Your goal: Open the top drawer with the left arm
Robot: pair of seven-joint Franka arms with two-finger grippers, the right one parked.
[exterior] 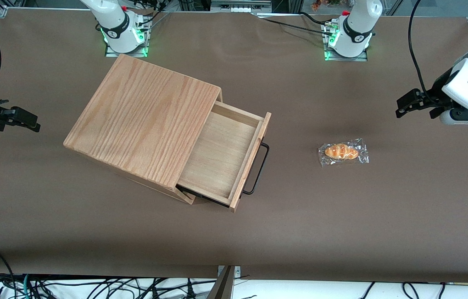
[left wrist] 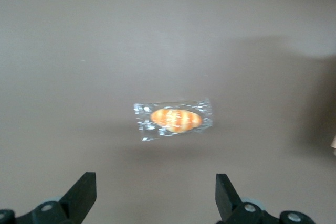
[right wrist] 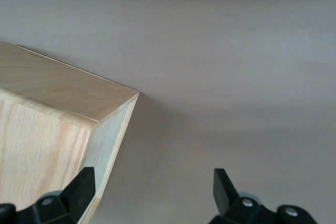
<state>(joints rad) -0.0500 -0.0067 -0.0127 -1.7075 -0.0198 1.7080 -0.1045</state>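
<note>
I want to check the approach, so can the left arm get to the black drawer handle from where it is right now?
Probably yes. The left gripper, fingers open, hangs above the table toward the working arm's end. The top drawer is already pulled out, its handle exposed. Only a wrapped pastry lies flat on the table between them.

Top drawer (exterior: 221,155): drawn out of the box (exterior: 142,120) on the bench (exterior: 342,220)
Wrapped roll (exterior: 342,152): in front of the drawer — well apart
Pincer (exterior: 418,104): spread, above the bench — toward the working arm's end

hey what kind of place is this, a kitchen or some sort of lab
Most likely a robotics lab: white jointed arms bolted to a brown-covered table, loose cables along its edge, a staged oak-grain wooden box. The left arm's black gripper, jaws open, hovers toward the working arm's end.
</note>
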